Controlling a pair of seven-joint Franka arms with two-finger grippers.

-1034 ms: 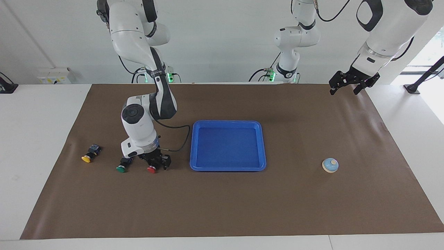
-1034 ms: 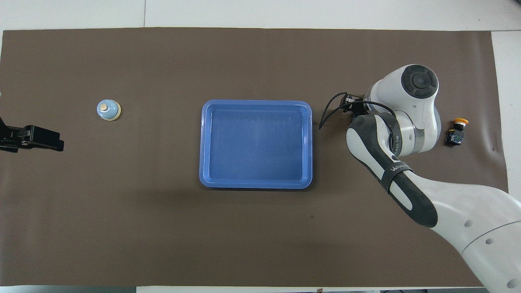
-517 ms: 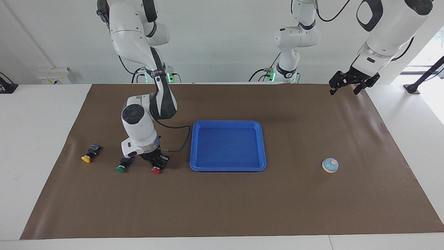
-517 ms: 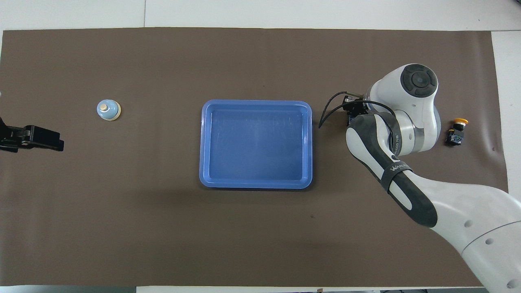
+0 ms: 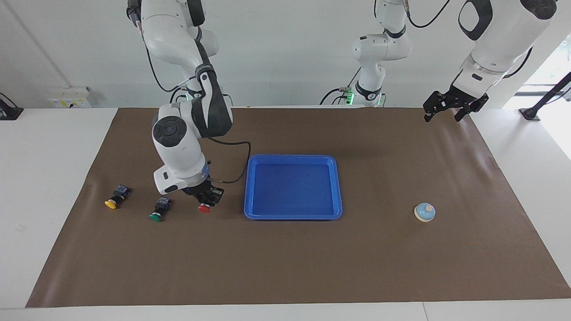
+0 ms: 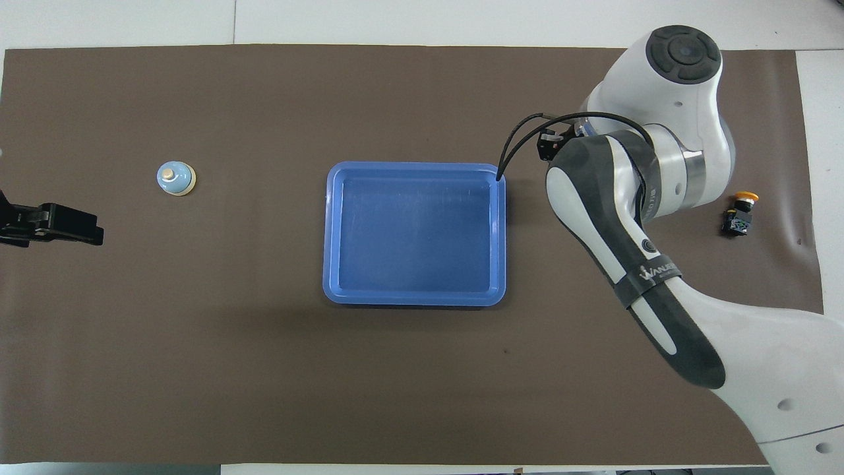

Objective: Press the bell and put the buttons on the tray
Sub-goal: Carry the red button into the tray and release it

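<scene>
**Red button in the right gripper, off the mat**

Buttons first. Red button [image 5: 204, 207] is clamped in the right gripper [image 5: 206, 199], cap pointing away from the robots, lifted clear of the brown mat [image 5: 285, 258] between the green button and the tray. Only the red cap and a sliver of black body show under the fingers; the rest is lost in the gripper. From the overhead view this button can't be seen and only a bit of the gripper shows (the right arm's wrist and forearm cover most of that patch).

Green button [image 5: 158, 213] lies on its side on the mat, cap turned away from the robots, just beside the held one toward the right arm's end of the table. It too is hidden from above by the arm. Yellow button [image 5: 116, 198] lies the same way, farther toward that end, and shows in both views [image 6: 740, 212].

Tray [image 5: 338, 187] sits mid-table on the mat, nothing in it; a black cable from the right wrist hangs over one corner in the overhead view.

Bell [image 5: 424, 212] stands upright on the mat toward the left arm's end, well apart from the tray.

Left gripper [image 5: 449, 109] waits in the air over the middle of the mat's edge at its own end, jaws apart, holding nothing. The overhead view cuts it off at the edge, showing only dark fingers [image 6: 56, 224].
</scene>
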